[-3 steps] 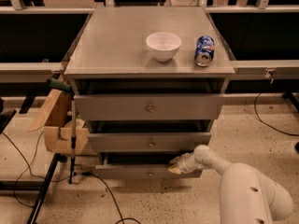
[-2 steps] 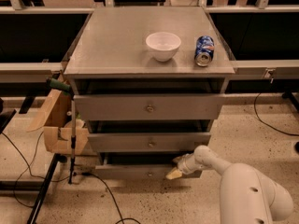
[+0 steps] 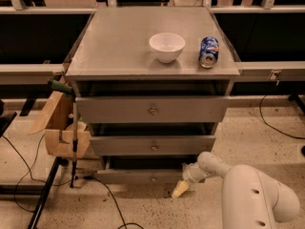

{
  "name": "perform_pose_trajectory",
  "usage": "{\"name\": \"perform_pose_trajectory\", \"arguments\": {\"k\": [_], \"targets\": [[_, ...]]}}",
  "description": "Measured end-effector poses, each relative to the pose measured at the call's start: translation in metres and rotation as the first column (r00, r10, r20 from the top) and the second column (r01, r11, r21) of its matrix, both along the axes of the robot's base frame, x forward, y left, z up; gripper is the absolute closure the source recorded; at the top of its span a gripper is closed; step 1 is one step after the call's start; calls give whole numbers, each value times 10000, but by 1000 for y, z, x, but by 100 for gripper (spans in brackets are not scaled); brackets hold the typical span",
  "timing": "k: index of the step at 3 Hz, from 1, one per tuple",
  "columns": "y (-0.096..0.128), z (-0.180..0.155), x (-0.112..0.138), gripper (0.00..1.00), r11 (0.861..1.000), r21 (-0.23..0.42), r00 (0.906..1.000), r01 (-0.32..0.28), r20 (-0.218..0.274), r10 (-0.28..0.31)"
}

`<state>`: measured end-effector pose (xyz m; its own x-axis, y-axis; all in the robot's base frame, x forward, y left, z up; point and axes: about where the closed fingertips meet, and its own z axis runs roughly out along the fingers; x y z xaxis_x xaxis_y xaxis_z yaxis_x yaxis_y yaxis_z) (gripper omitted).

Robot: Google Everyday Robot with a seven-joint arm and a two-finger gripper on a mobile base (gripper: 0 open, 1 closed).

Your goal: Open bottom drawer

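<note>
Camera view: gripper (image 3: 180,189) just below right end of bottom drawer (image 3: 143,176); fingers open, angled down-left

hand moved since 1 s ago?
Yes. The hand has shifted. In the picture it was level with the right end of the bottom drawer front, and now it sits below that front's lower edge.

end effector (image 3: 180,189) hangs by the bottom drawer (image 3: 138,176), near its right end.
</note>
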<state>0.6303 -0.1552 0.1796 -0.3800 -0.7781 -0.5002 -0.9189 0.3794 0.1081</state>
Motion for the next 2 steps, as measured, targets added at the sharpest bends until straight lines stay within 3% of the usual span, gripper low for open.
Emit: {"name": "perform_pose_trajectory", "arguments": {"k": [1,2], "targets": [[0,0,0,0,10000,-5,10000,-6,-8,6],[0,-1,-3,19,9999,-90,9999,-106,-130,105]]}}
